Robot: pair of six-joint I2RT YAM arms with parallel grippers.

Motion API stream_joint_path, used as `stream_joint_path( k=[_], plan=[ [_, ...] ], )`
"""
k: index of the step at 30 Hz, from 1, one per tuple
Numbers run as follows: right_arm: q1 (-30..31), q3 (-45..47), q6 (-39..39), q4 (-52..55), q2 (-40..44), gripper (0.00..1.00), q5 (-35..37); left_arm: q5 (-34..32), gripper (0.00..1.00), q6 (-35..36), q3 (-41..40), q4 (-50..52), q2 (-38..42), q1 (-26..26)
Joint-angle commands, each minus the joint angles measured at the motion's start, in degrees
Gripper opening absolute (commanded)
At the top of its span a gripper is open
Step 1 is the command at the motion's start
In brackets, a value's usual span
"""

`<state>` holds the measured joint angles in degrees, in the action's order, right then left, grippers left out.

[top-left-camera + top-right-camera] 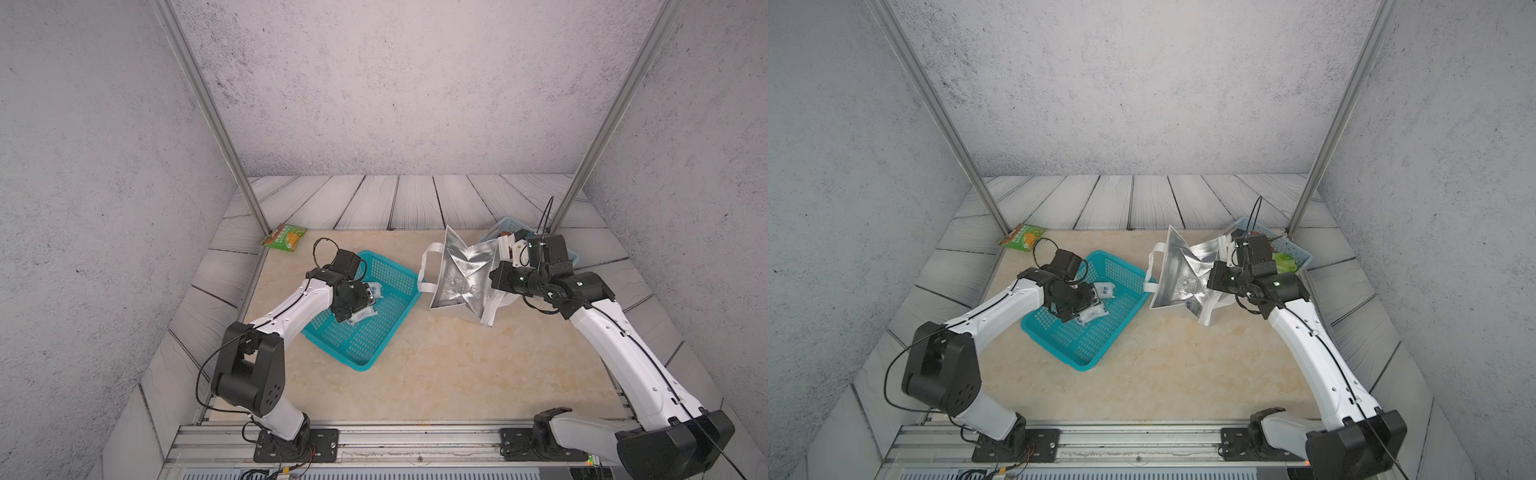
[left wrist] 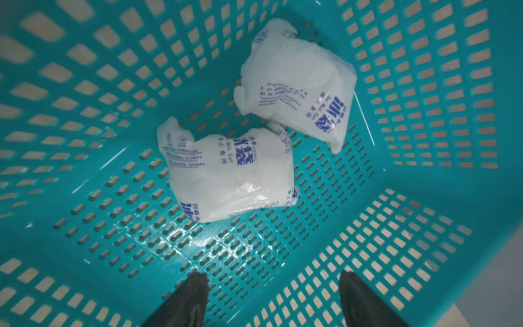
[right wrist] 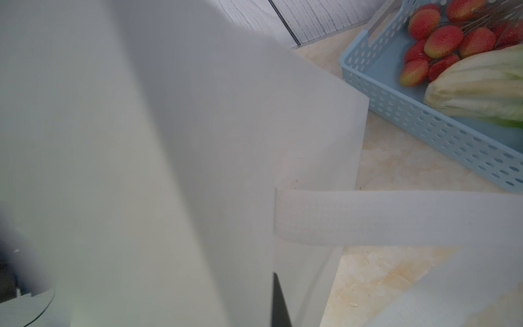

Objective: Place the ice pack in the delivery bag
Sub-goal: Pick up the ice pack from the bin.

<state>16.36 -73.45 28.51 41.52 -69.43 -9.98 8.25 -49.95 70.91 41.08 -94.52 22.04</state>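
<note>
Ice pack (image 2: 229, 172) lies untouched ahead of spread left jaws; right jaws clench delivery bag (image 1: 457, 274).

The teal basket (image 2: 402, 181) is glossy plastic; the delivery bag (image 1: 457, 274) lining, shiny foil.

Light: bright, soft and even from overhead, with faint shadows.
Glare: the delivery bag (image 1: 461, 274) foil flares silver, and the teal basket (image 2: 184, 240) floor glistens.
Blur: in the right wrist view, the bag's white wall (image 3: 141, 170) is out of focus.
Edges: in both top views, the frame posts (image 1: 216, 124) splay outward.
</note>
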Motion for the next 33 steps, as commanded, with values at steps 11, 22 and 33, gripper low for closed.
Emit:
stream_joint_path(
  k=[11, 22, 33],
  plan=[
    [-0.2, 2.8, -0.7, -0.3, 3.4, 0.00, 2.0, -8.0, 0.83, 64.3, 12.2, 13.6, -8.8, 2.7],
    [-0.2, -1.9, -3.1, 3.5, 1.3, 0.00, 1.5, -13.3, 0.82, 72.0, 19.5, 12.3, -22.2, 0.5],
    [-0.3, -1.5, -2.4, 3.4, 2.0, 0.00, 2.7, -9.4, 0.68, 69.2, 13.1, 10.3, -23.3, 0.5]
  ],
)
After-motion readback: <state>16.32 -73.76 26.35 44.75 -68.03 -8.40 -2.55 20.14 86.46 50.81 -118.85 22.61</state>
